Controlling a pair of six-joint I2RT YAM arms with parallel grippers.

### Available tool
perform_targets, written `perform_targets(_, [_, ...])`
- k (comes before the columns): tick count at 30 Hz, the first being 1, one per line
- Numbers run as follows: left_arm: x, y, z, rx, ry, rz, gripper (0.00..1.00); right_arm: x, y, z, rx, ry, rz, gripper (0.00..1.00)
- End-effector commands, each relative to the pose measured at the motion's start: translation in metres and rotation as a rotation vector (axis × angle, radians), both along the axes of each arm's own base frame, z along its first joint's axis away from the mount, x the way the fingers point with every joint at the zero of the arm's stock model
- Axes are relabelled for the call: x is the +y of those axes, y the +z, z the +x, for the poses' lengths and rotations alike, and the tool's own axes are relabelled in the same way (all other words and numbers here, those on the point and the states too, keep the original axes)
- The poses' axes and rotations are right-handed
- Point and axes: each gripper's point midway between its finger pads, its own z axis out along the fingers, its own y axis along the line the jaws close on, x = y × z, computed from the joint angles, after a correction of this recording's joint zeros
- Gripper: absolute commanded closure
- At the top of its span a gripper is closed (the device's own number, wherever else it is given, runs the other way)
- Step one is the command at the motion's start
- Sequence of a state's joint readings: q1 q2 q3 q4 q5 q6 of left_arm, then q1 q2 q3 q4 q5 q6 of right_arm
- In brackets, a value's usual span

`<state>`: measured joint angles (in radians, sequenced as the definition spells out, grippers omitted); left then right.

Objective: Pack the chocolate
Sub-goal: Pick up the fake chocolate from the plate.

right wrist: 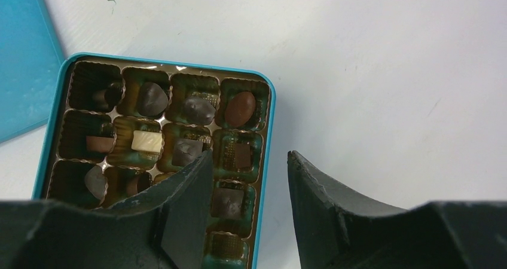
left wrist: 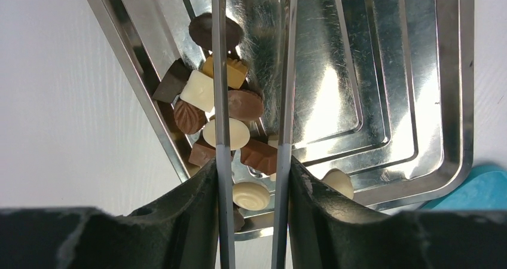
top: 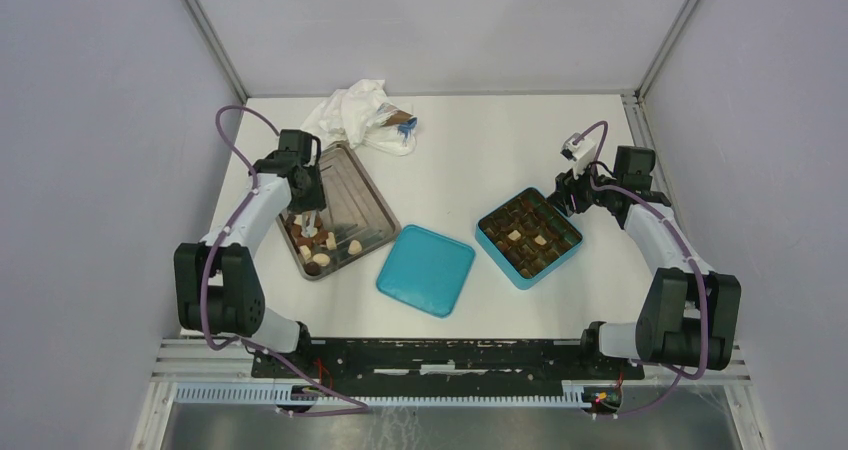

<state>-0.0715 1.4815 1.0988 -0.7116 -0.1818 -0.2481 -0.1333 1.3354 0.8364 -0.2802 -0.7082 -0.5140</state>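
Loose chocolate pieces [top: 315, 242], dark, mid-brown and cream, lie heaped at the near end of a steel tray [top: 350, 195]. My left gripper [top: 311, 222] hangs over that heap, its long thin metal fingers [left wrist: 220, 72] parted, with nothing between them; the pieces [left wrist: 227, 104] lie below on the tray [left wrist: 370, 72]. The teal box [top: 497, 255] holds several pieces [right wrist: 240, 109] in brown plastic cells. My right gripper [right wrist: 248, 155] is open and empty above the box's rim [right wrist: 167, 63] on its right side; it also shows in the top view [top: 572, 192].
The teal lid [top: 425, 270] lies flat between tray and box, and shows in the right wrist view [right wrist: 24, 60]. A crumpled white bag with a wrapper [top: 365, 110] sits at the back beside the tray. Grey walls close in both sides.
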Motion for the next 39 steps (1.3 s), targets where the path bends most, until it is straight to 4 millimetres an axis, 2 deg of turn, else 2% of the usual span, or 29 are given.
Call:
perform_targets(1, [0.007, 0.016, 0.016, -0.037, -0.030, 0.041, 0.53, 0.003, 0.002, 0.001, -0.011, 0.026, 0.014, 0.45])
perform_targets(7, [0.008, 0.014, 0.016, -0.031, -0.026, 0.041, 0.53, 0.003, 0.003, 0.001, -0.012, 0.028, 0.017, 0.45])
perform_targets(17, [0.012, 0.040, 0.022, -0.130, -0.015, 0.052, 0.54, 0.004, 0.001, 0.001, -0.007, 0.029, 0.018, 0.45])
perform_targets(23, [0.018, 0.032, 0.020, -0.098, 0.007, 0.063, 0.54, 0.004, 0.001, 0.000, -0.004, 0.029, 0.020, 0.45])
perform_targets(39, [0.013, 0.007, 0.021, -0.019, -0.014, 0.003, 0.53, 0.005, 0.000, 0.000, 0.001, 0.035, 0.024, 0.46])
